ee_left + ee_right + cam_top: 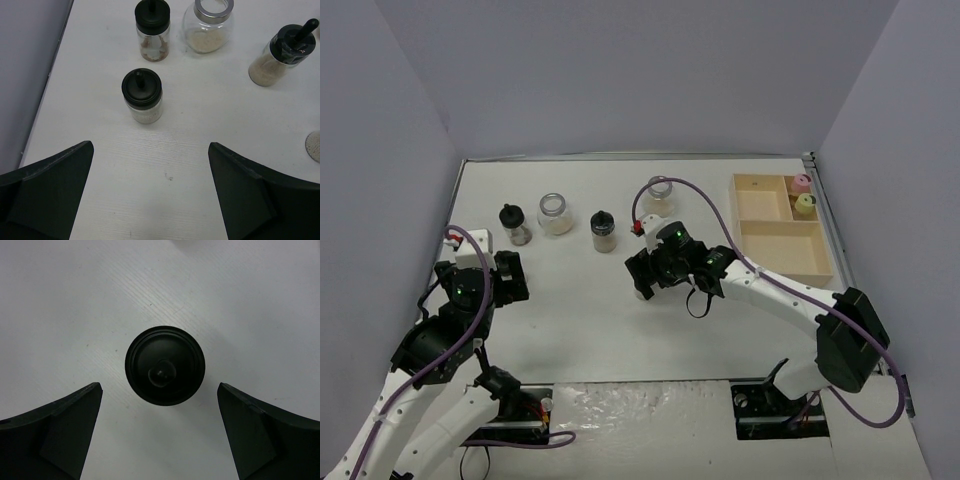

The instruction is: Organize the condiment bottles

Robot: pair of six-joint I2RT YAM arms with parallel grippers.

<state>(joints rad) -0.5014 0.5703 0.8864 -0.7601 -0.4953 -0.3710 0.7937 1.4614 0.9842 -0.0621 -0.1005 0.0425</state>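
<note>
Looking straight down in the right wrist view, a black-capped condiment bottle [165, 365] stands just ahead of my right gripper [160, 386], whose jaws are open to either side of it without touching. From above, that gripper [655, 272] hides this bottle. My left gripper [150, 145] is open and empty, with a black-capped bottle [142, 95] standing a little ahead of it. Behind stand another black-capped bottle [152, 30], a silver-rimmed jar [207, 25] and a third black-capped bottle [282, 55]. A second silver-rimmed jar [660, 195] stands behind the right gripper. Pink-capped [801, 183] and yellow-capped [806, 203] bottles sit in the tray.
The compartmented pale wooden tray [780, 250] lies at the back right, near the table's right edge. Grey walls enclose the table on three sides. The left gripper [510, 275] is close to the table's left edge.
</note>
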